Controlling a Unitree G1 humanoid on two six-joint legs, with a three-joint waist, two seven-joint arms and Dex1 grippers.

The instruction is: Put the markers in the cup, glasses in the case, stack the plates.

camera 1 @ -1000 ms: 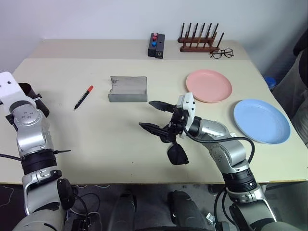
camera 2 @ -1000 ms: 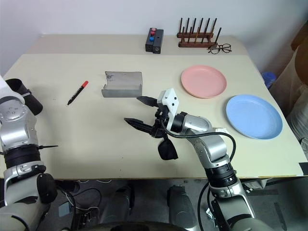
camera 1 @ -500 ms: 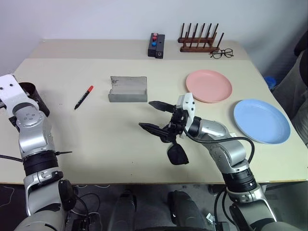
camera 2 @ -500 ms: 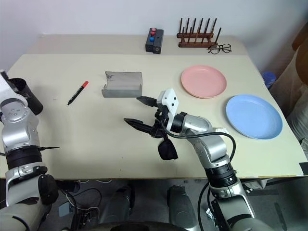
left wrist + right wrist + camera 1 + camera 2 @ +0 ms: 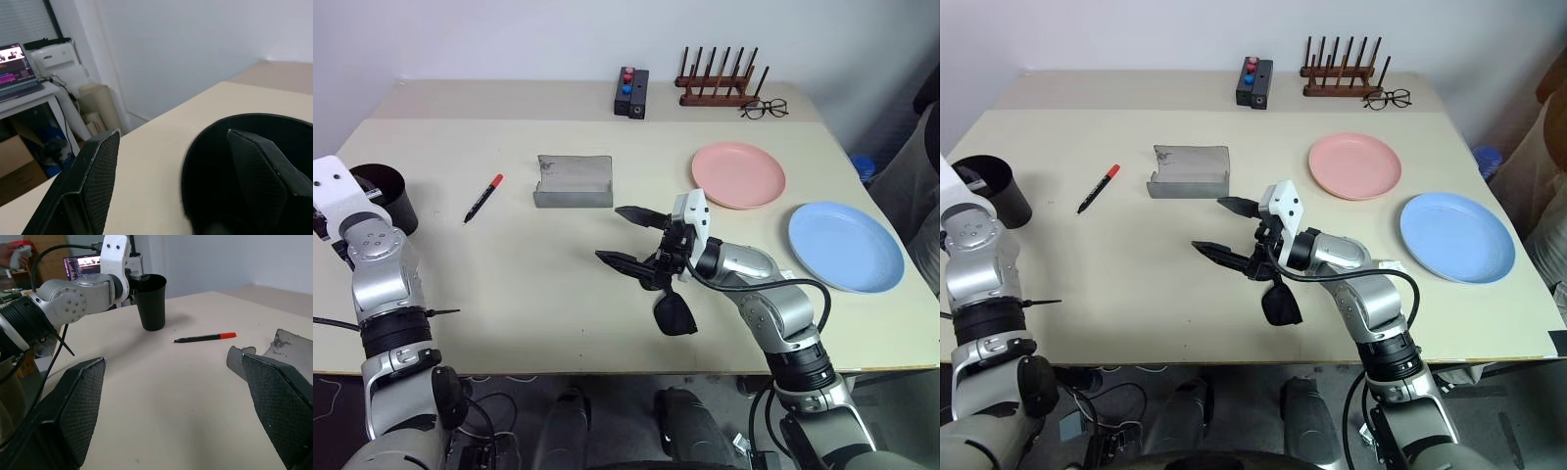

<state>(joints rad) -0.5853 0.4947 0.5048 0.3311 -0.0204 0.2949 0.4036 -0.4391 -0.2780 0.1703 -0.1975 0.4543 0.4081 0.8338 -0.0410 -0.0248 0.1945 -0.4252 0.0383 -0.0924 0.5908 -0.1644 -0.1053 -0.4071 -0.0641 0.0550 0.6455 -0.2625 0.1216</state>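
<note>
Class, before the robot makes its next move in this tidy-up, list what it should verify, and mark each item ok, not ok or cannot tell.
1. Cup upright: ok.
2. Left end effector open at the cup's rim: ok.
3. Red-capped marker in the cup: not ok, it lies on the table.
4. Case open: ok.
5. Right end effector open, sunglasses not between its fingers: ok.
6. Pink plate and blue plate stacked: not ok, they lie apart.
</note>
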